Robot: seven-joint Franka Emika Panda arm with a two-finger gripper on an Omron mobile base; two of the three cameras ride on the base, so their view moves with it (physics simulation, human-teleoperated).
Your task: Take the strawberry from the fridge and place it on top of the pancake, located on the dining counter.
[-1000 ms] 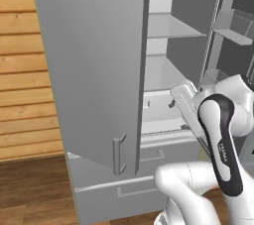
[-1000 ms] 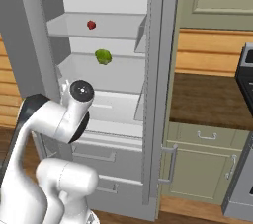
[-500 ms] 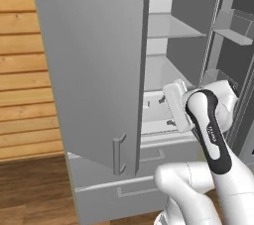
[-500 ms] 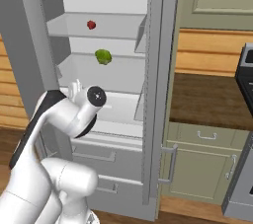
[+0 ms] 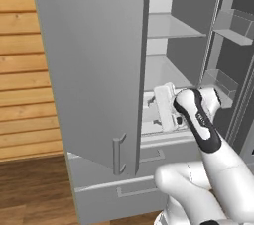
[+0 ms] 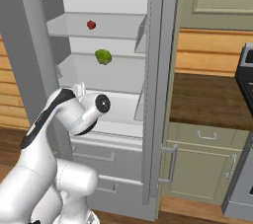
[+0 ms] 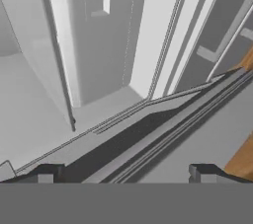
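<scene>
Over the last second the arm has swung its wrist and hand forward and toward the left, from beside the open door into the lower bay of the fridge (image 5: 99,70); the base views are otherwise unchanged, so the base is stationary.

Left to right in the right base view: the arm's elbow stands at the left, the gripper (image 6: 79,91) sits low in the compartment, the strawberry (image 6: 91,24) rests on the upper shelf above it, and a green item (image 6: 103,56) lies on the shelf between them.

The hand view shows both fingertips (image 7: 47,172) spread wide with nothing between them: tool released, empty.

Judgement: approach underway, but the hand remains 2 shelves below the fruit; it must rise before any grasp.
</scene>
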